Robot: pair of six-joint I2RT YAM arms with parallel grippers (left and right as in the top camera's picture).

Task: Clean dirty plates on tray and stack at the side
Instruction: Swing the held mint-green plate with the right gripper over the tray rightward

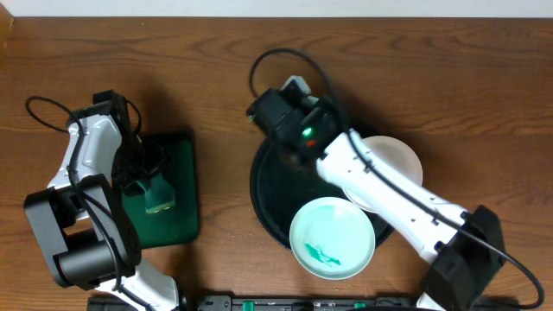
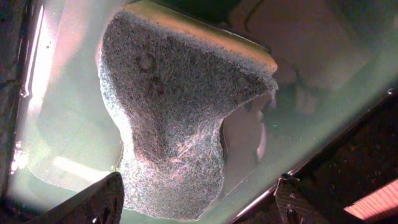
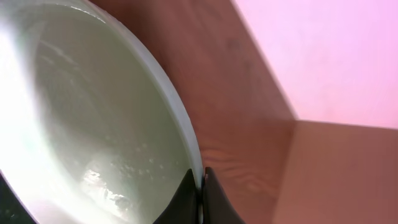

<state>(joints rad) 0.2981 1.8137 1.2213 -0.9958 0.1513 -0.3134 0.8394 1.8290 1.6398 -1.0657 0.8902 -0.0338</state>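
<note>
Right wrist view: right claw (image 3: 200, 186) closed on the rim of a pale plate (image 3: 93, 124), both dark fingertips pinching the edge. Plate tilted, its hollow face filling the left of the view, faint wet specks on it. Brown wooden surface (image 3: 249, 162) behind it.

Overhead: the right arm (image 1: 380, 190) reaches from the near right corner across the black tray (image 1: 268, 203), its claw end over the tray's far-left part. The gripped plate cannot be made out from above. White plate (image 1: 404, 155) at the tray's right rim, partly under the arm. Smeared mint plate (image 1: 333, 238), green streaks inside it, overlaps the tray's near rim.

Left wrist view: left claw (image 2: 196, 202) open, fingertips spread wider than the sponge (image 2: 174, 106) between them. One fingertip is at the sponge's edge, the other stands clear of it. Sponge shows a rough green scouring face with a yellow edge and is pinched to a waist at the middle. Under it, the glossy floor of the dark green tray (image 2: 62, 124). From overhead that tray lies well left of the black one.
</note>
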